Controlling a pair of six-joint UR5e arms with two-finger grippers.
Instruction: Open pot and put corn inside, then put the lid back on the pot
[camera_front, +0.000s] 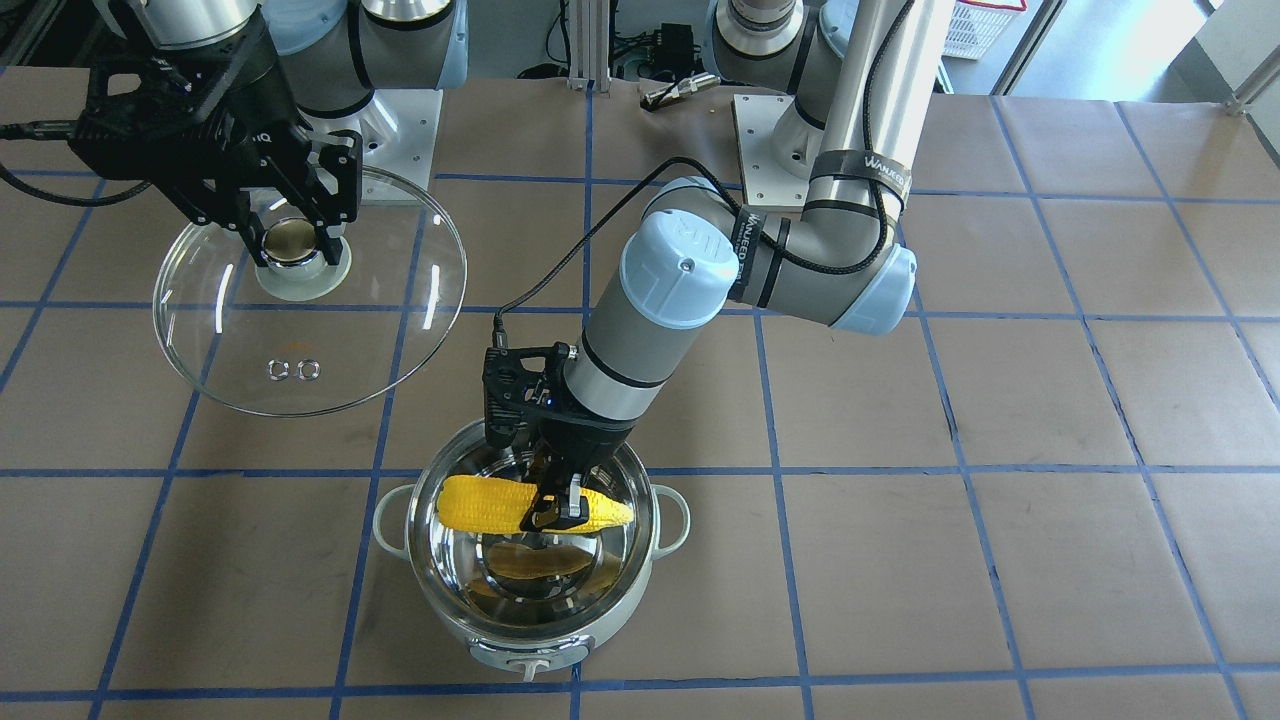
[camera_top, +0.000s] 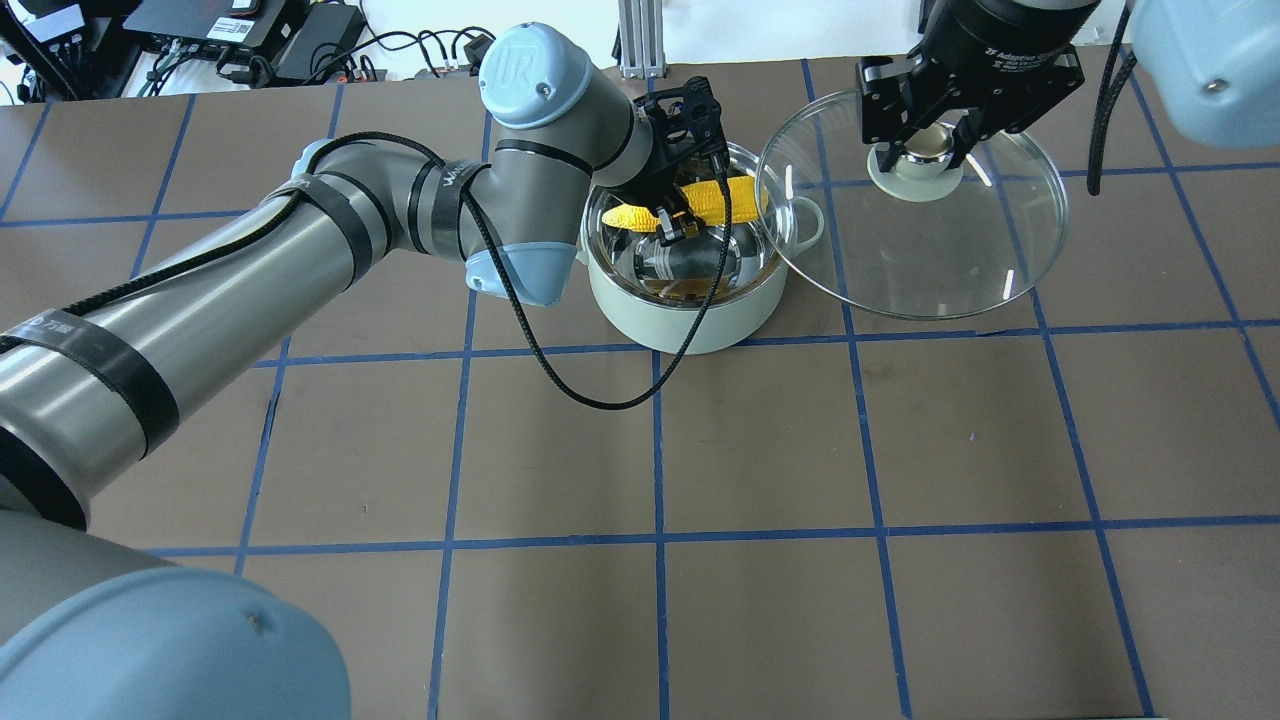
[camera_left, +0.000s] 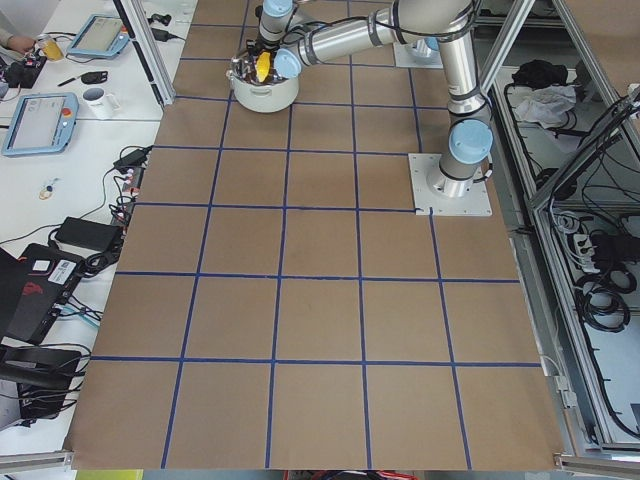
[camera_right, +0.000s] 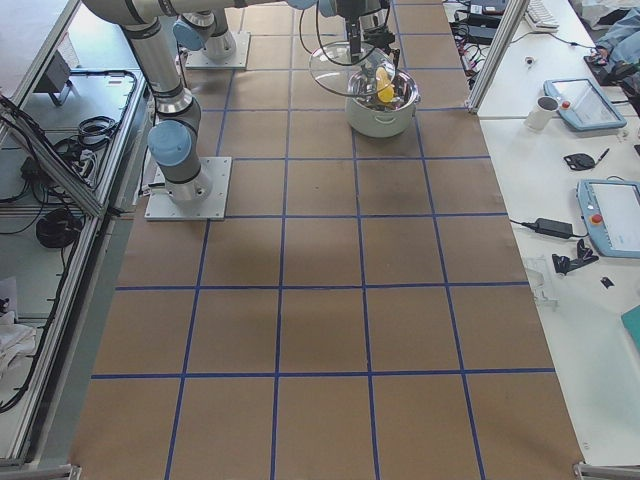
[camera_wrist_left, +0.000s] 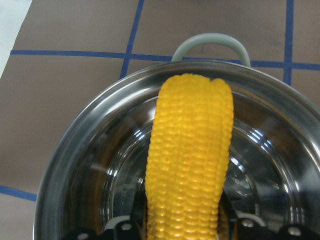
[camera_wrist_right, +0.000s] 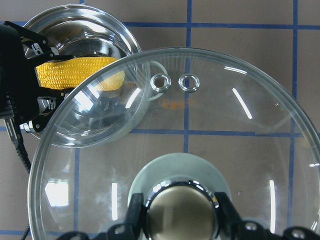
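1. Left gripper (camera_front: 553, 510) is clamped on the corn (camera_front: 480, 503) near its middle and holds it level in the open mouth of the pot (camera_front: 428, 560). The long axis runs handle to handle.
2. Right gripper (camera_front: 293, 248) is clenched on the centre of the lid (camera_front: 350, 335), aloft just beside the pot.
3. Bumpy yellow kernels, a mirror-bright steel bowl, clear domed glass.

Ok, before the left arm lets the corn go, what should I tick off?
1. Cover: the pot is uncovered: ok.
2. Grip: the left gripper is shut on the corn near mid-length: ok.
3. Aim: corn over the pot's mouth, both ends inside the rim: ok.
4. Depth: corn down on the pot's bottom: not ok, it hangs near rim height.
5. Hold: the right gripper is shut on the lid at its knob: ok.
6. Path: lid off to the pot's side: ok.
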